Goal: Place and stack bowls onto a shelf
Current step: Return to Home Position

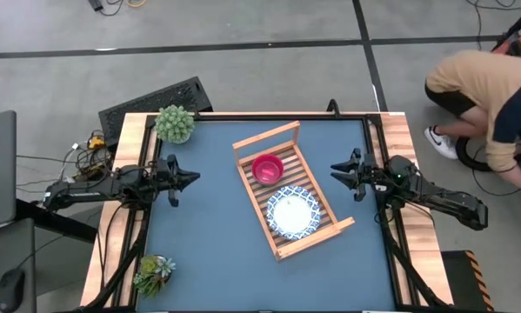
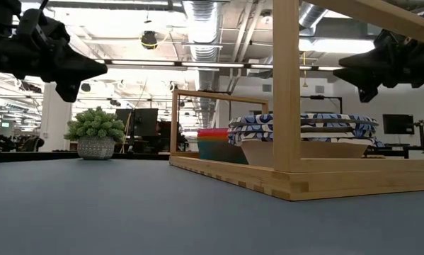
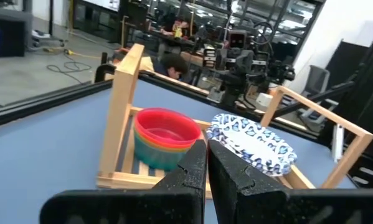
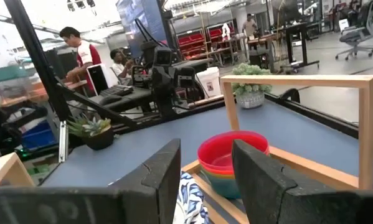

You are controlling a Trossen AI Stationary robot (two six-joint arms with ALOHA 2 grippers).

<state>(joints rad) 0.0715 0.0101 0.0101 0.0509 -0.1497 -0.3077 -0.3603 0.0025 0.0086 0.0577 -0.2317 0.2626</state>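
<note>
The wooden slatted shelf lies slantwise in the middle of the blue table. On its far half stands a stack of small bowls with the red one on top. On its near half sit the stacked white dishes with blue-patterned rims. My left gripper hovers shut above the table's left side, pointing at the shelf. My right gripper hovers open at the right side, also facing the shelf. Neither touches anything.
A round potted plant stands at the far left corner and a succulent at the near left corner. A person bends down beyond the table's right edge. Bare blue table lies between each gripper and the shelf.
</note>
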